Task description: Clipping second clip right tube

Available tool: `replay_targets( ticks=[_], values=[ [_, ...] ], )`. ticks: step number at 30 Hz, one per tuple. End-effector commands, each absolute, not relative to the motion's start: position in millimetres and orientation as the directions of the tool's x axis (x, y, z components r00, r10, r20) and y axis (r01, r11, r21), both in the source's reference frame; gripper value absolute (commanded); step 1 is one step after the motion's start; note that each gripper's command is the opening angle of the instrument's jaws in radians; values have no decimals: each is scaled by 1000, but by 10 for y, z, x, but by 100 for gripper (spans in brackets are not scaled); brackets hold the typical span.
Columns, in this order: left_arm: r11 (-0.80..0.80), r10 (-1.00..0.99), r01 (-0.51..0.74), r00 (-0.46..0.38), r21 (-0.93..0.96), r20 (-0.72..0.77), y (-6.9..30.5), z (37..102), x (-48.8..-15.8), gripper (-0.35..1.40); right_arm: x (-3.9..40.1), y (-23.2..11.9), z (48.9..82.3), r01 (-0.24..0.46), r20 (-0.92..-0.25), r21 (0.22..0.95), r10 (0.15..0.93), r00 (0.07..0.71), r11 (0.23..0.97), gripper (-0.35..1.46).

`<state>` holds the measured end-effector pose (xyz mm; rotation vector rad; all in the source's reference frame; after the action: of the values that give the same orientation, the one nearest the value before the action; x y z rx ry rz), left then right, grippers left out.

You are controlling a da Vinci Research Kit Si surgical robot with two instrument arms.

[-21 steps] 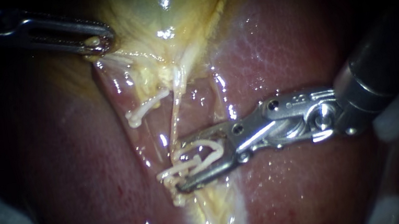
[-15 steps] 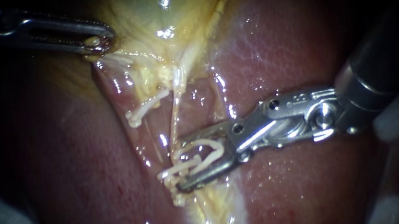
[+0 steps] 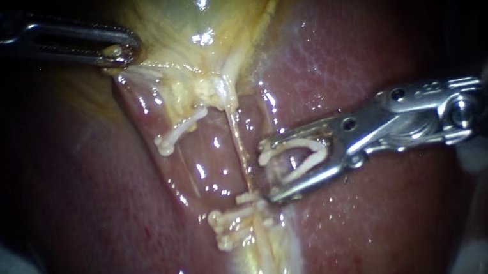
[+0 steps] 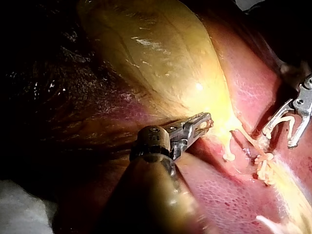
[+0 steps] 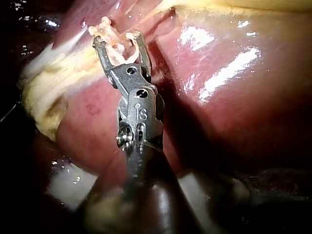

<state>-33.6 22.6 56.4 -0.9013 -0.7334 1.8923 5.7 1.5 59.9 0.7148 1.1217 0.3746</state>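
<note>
Jaws of the right instrument [image 3: 267, 173] stand apart, holding an open white clip [image 3: 300, 146] between them, just beside the thin right tube [image 3: 238, 151] and not around it. Left instrument [image 3: 118, 50] is clamped on the gallbladder [image 3: 186, 10] edge, over the liver [image 3: 340, 45].

The liver [image 3: 342, 58] is glossy red-pink with a fine, pale, net-like mottle. The gallbladder [image 3: 173, 5] is yellow-green. The clip [image 3: 297, 144] in the silver right instrument [image 3: 271, 169] is cream-white, like the fastened clips [image 3: 231, 223] on the pale yellow tube [image 3: 238, 151]. The left instrument [image 3: 118, 49] is silver.
</note>
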Motion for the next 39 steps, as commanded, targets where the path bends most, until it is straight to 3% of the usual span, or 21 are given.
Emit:
replay_targets(
  ticks=[1, 13, 25, 33, 39],
  values=[
    [-430, 894, -463, -341, -775, -292, 226, 563, -336, -35, 55, 15, 599, 78, -684, 687, 606, 406, 723, 47],
    [-430, 894, -463, -341, -775, -292, 226, 563, -336, -35, 46, 14, 599, 85, -689, 682, 600, 407, 726, 47],
    [-430, 894, -463, -341, -775, -292, 226, 564, -336, -35, 52, 15, 624, -30, -491, 834, 767, 412, 551, 45],
    [-430, 894, -463, -341, -775, -292, 226, 564, -336, -35, 51, 8, 656, -76, -408, 876, 817, 408, 476, 45],
    [-430, 894, -463, -340, -775, -292, 226, 564, -336, -35, 50, 7, 671, -90, -381, 887, 830, 407, 452, 45]
  ],
)
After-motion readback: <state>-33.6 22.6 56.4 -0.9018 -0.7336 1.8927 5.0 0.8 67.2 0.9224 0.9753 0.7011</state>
